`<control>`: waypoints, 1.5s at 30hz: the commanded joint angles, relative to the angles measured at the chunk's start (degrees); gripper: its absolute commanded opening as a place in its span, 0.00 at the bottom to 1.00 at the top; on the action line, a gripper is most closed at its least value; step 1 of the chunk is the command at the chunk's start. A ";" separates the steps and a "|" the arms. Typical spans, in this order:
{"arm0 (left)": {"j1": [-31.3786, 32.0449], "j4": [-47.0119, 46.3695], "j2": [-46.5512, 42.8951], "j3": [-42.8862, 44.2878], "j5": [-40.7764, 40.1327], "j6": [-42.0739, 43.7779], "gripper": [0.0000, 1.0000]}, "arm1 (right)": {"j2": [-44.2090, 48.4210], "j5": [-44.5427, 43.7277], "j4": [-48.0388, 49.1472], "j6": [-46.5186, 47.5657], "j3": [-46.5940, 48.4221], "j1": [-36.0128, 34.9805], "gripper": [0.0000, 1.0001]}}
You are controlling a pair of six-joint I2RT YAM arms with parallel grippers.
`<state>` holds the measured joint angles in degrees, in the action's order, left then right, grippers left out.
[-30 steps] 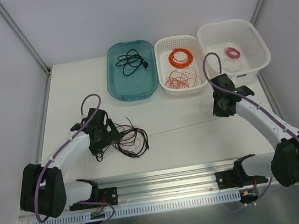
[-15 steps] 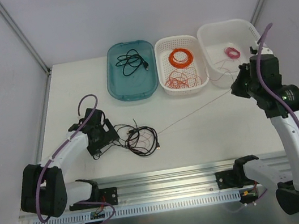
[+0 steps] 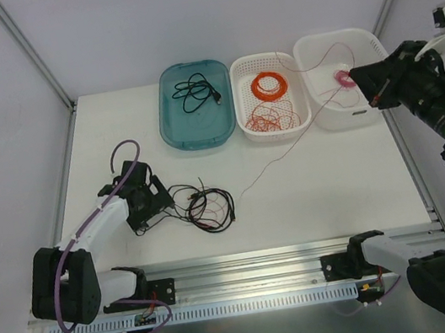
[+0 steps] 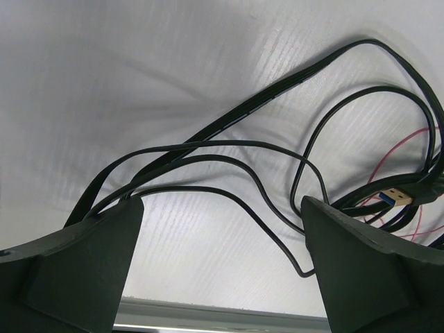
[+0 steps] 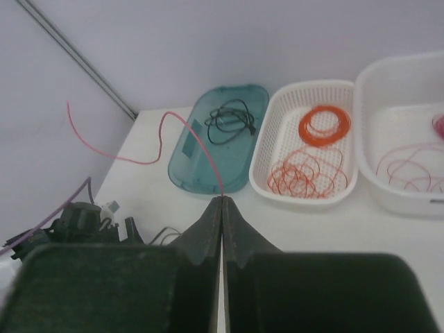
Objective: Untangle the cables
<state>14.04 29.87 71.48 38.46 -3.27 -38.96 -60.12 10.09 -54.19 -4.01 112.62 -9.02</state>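
The cables (image 3: 208,206) lie as a loose clump on the table: black cord loops with thin red strands among them. My left gripper (image 3: 150,202) sits at the clump's left edge. In the left wrist view it (image 4: 222,263) is open, with the black cord (image 4: 229,149) looping between and past its fingers and a blue-tipped plug (image 4: 397,197) at the right. My right gripper (image 3: 368,89) is raised high over the right basket, shut on a thin pinkish-red wire (image 3: 280,155) that stretches down to the clump. In the right wrist view the wire (image 5: 201,149) rises from the shut tips (image 5: 222,199).
At the back stand a teal tray (image 3: 167,133) holding a black cable (image 3: 195,91), a white basket (image 3: 276,130) with an orange ring coil (image 3: 269,84) and loose orange strands, and a white basket (image 3: 343,119) with a small pink ring coil (image 3: 345,77). A metal rail runs along the near edge.
My right arm has risen and swung back to the right, drawing the pinkish-red wire out of the clump. The clump has shifted and spread a little. The left gripper has stayed beside it.
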 commanded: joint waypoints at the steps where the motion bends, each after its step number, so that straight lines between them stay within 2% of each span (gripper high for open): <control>1: -1.73 0.80 -1.78 0.39 0.02 0.64 0.99 | -3.25 2.05 0.49 1.81 9.18 0.14 0.01; 5: -3.31 1.33 -3.10 0.39 -0.42 0.64 0.99 | -2.02 -0.94 4.62 1.12 10.00 0.23 0.01; 12: -5.17 2.21 -5.82 1.35 0.01 2.39 0.99 | 1.49 4.49 8.40 -1.70 -1.85 0.14 0.01; 13: -5.17 2.30 -6.26 1.62 0.36 2.75 0.99 | 2.45 5.02 8.93 -1.96 -8.23 0.14 0.01; 15: -5.17 2.48 -8.11 2.15 1.41 4.15 0.99 | 5.35 5.82 10.85 -2.49 -14.76 0.14 0.01; 16: -5.17 2.48 -8.90 2.32 1.77 4.68 0.99 | 6.23 5.73 11.47 -2.75 -22.19 0.23 0.01; 19: -5.17 2.56 -12.15 3.29 3.18 8.01 0.99 | 9.49 5.73 13.06 -3.54 -32.69 0.14 0.01; 20: -5.17 2.56 -14.25 3.55 3.18 9.76 0.99 | 10.97 5.82 14.37 -3.90 -40.21 0.14 0.01; 22: -5.17 2.65 -17.67 3.64 4.48 12.66 0.99 | 12.30 5.21 15.69 -4.60 -47.02 0.14 0.01; 23: -5.17 2.57 -18.74 3.64 4.85 13.55 0.99 | 12.74 3.73 16.74 -4.69 -53.93 0.14 0.01; 27: -5.17 2.39 -24.45 3.47 6.69 17.86 0.99 | 12.14 0.90 18.86 -5.57 -66.52 0.14 0.01; 30: -5.17 0.99 -28.49 2.15 7.66 20.85 0.99 | 9.59 0.64 21.49 -6.97 -72.34 -0.38 0.01; 35: -5.17 -2.79 -33.16 -1.71 9.68 21.38 0.99 | -1.04 -6.20 21.95 -6.01 -73.60 -4.69 0.02; 38: -5.17 -3.15 -33.08 -1.63 8.98 21.21 0.99 | -8.14 -9.72 21.24 -5.66 -72.28 -7.06 0.09; 43: -5.17 -3.24 -32.37 -1.54 9.42 21.47 0.99 | -13.44 -13.86 23.96 -5.66 -71.22 -9.96 0.22; 45: -5.17 -3.24 -32.37 -1.54 9.25 21.65 0.99 | -15.19 -16.50 24.13 -5.57 -70.08 -11.10 0.32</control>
<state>9.28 28.47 39.24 37.06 4.60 -18.72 -74.11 -0.71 -32.49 -9.98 39.18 -18.57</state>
